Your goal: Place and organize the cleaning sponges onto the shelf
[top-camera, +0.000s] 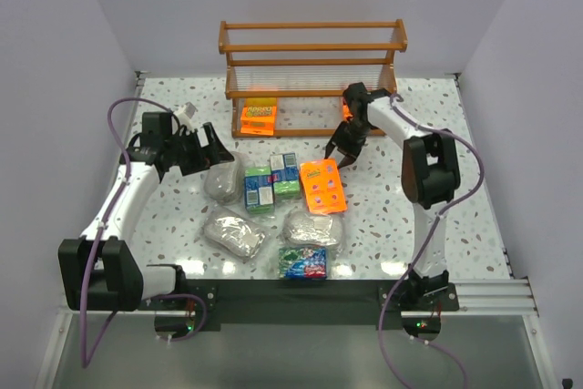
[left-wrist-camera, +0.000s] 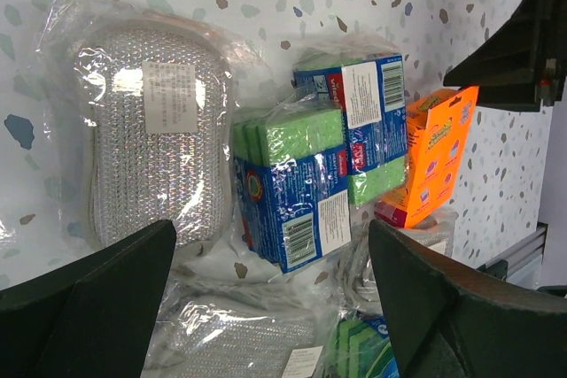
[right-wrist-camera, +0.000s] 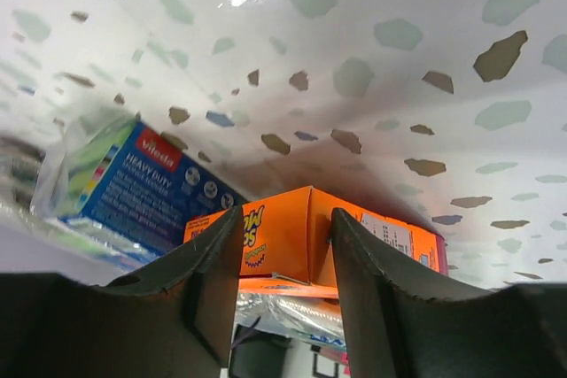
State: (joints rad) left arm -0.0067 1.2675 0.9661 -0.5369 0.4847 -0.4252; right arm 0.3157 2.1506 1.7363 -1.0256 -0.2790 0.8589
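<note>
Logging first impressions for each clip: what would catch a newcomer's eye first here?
A jumble of sponge packs crowds the table's middle, silvery, green-blue and orange. At the far edge the wooden shelf holds orange packs at the left of its bottom tier. The right gripper hangs over a flat orange pack.

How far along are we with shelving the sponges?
Done: orange packs on the shelf's bottom tier. In hand: right gripper straddles the last orange pack, grip unconfirmed. Left: three silvery pads, three green-blue packs on the table; left gripper open above them.
</note>
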